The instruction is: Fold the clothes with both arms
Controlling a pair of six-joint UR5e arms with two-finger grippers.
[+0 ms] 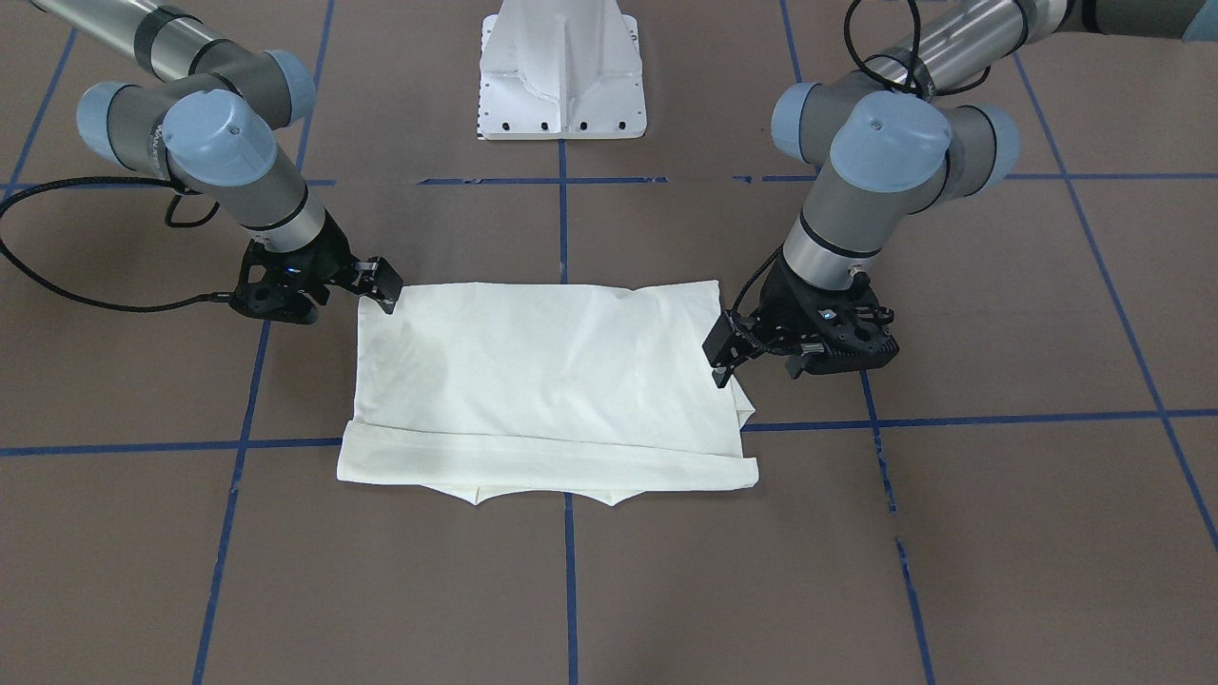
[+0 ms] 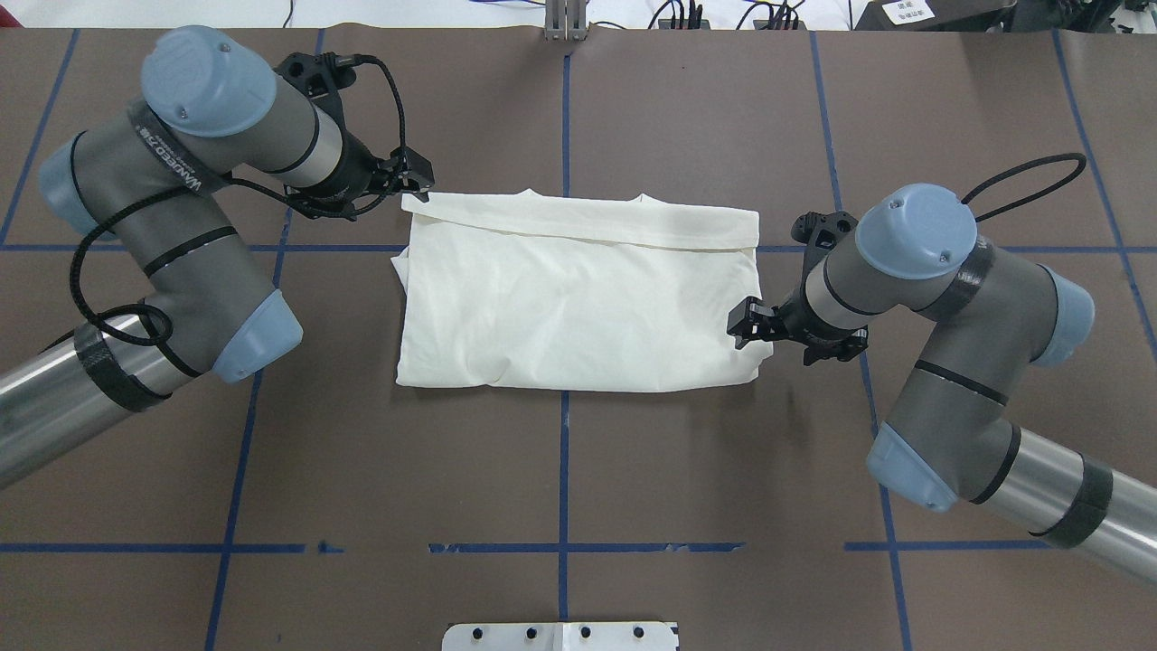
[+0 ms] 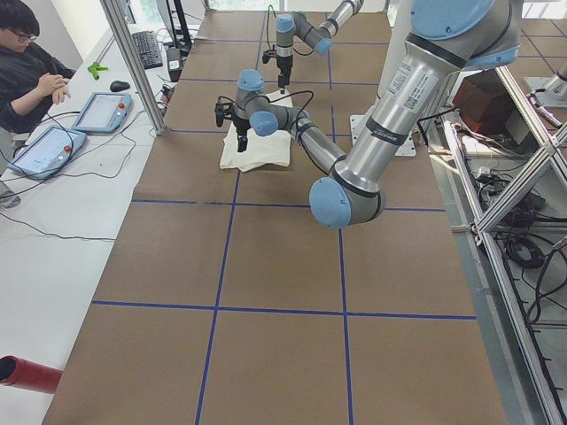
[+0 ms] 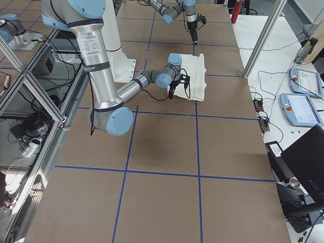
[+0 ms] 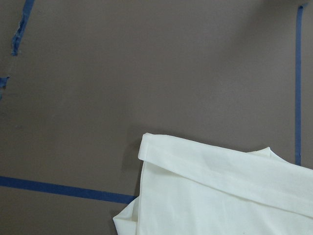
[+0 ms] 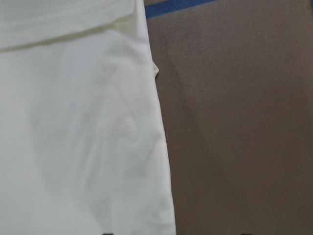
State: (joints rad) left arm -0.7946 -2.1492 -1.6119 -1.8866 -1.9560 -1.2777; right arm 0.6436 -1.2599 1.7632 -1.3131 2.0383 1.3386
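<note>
The clothes are one cream shirt [image 1: 542, 381] [image 2: 578, 298], folded into a rectangle and lying flat on the brown table. A turned-over band runs along its far edge. My left gripper [image 2: 416, 181] [image 1: 728, 357] hovers open at the shirt's far left corner, whose cloth [image 5: 220, 196] lies free below the wrist camera. My right gripper [image 2: 746, 327] [image 1: 383, 283] stands open at the shirt's right edge near the robot-side corner, over the cloth [image 6: 73, 122], holding nothing. Both arms also show small in the side views.
The white pedestal base [image 1: 561, 76] [image 2: 560, 636] stands on the robot's side of the shirt. Blue tape lines grid the table [image 2: 560, 470]. A seated person [image 3: 27, 62] and tablets [image 3: 102, 111] are beside the table's far long edge, behind aluminium posts [image 3: 133, 62].
</note>
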